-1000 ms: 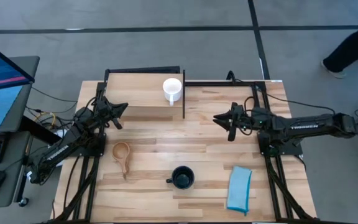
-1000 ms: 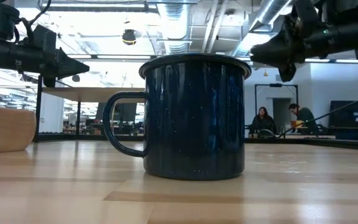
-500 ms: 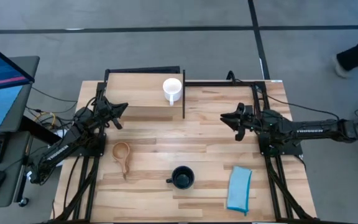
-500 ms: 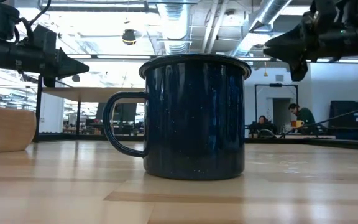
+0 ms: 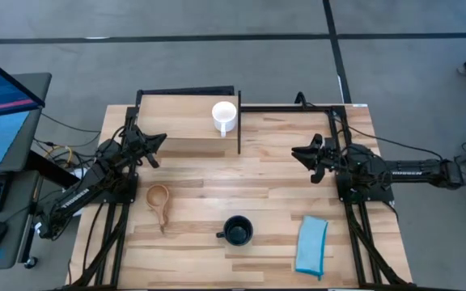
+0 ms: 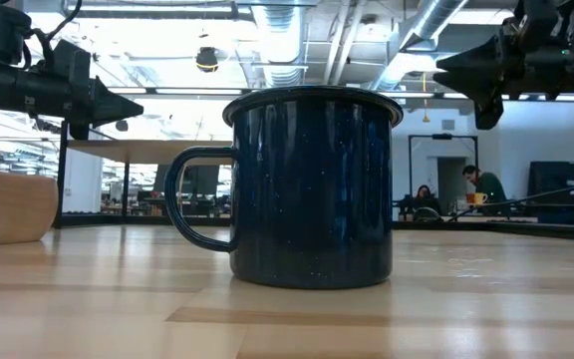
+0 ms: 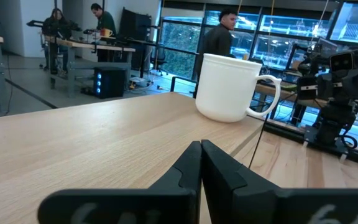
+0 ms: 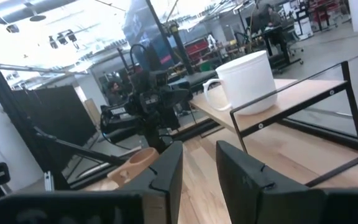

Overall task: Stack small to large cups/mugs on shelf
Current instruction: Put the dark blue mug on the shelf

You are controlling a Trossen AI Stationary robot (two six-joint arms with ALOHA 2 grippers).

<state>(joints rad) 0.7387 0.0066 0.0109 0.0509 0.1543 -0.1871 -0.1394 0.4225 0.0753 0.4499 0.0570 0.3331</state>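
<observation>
A white mug [image 5: 224, 115] stands upright on the right end of the shelf [image 5: 176, 123], a wood board on a thin black frame at the table's far left. The wooden cup [image 5: 158, 198] and the dark navy mug [image 5: 237, 230] stand on the tabletop, nearer the near edge. My left gripper [image 5: 160, 140] hovers shut by the shelf's near edge, left of the white mug [image 7: 229, 87]. My right gripper [image 5: 297, 152] hovers open over the table, right of the shelf, pointing at the white mug [image 8: 247, 81]. Neither holds anything.
A folded light blue cloth [image 5: 311, 245] lies near the table's near right corner. A black frame rail [image 5: 290, 108] runs along the far edge, right of the shelf. Bare planks [image 5: 241, 182] lie between the two grippers. People sit and stand in the room beyond.
My right gripper has drawn back toward the table's right edge and risen a little, moving away from the shelf. The mugs, the cup and the cloth have stayed where they were.
</observation>
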